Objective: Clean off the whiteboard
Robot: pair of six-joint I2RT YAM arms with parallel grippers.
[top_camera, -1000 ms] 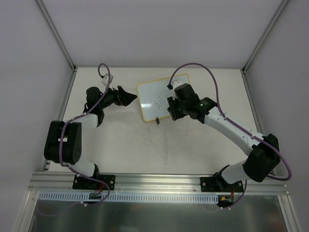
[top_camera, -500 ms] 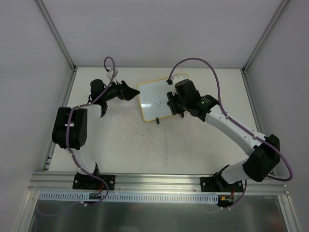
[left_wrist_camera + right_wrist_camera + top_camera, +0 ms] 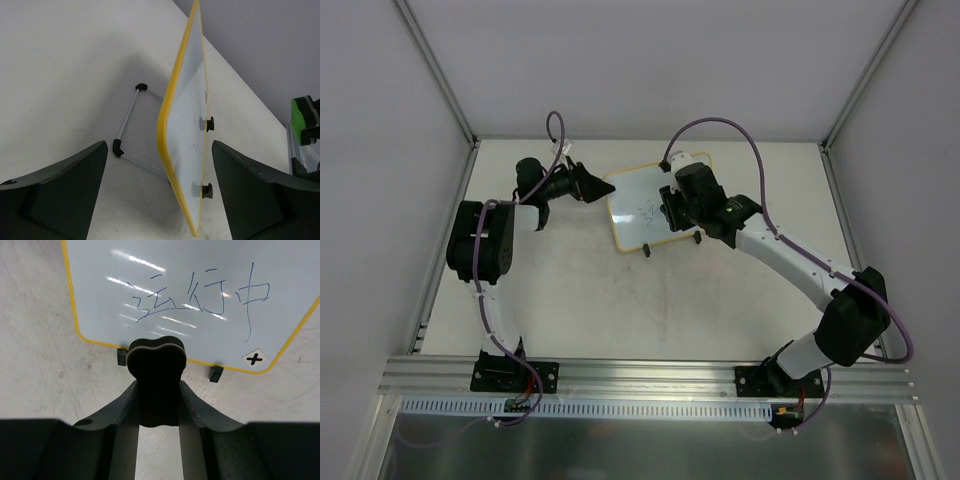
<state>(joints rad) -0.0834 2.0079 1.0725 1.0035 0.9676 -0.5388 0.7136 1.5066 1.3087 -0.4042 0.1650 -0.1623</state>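
The whiteboard [image 3: 645,205] stands tilted on its wire stand at the back middle of the table, with blue handwriting on its face [image 3: 200,295] and a black corner mark. My right gripper [image 3: 672,213] is shut on the black bone-shaped eraser [image 3: 156,372], held over the board's face, above its lower rim. My left gripper [image 3: 592,187] is open at the board's left edge; in the left wrist view the yellow rim [image 3: 175,150] stands edge-on between the jaws [image 3: 160,195], which do not touch it.
The board's wire stand [image 3: 127,117] with black tips rests on the table behind the board. Grey enclosure walls rise at the back and sides. An aluminium rail [image 3: 650,375] carries the arm bases at the near edge.
My left arm has stretched farther back and right, bringing its open gripper around the board's left edge. My right gripper with the eraser has moved slightly left along the board's lower part.
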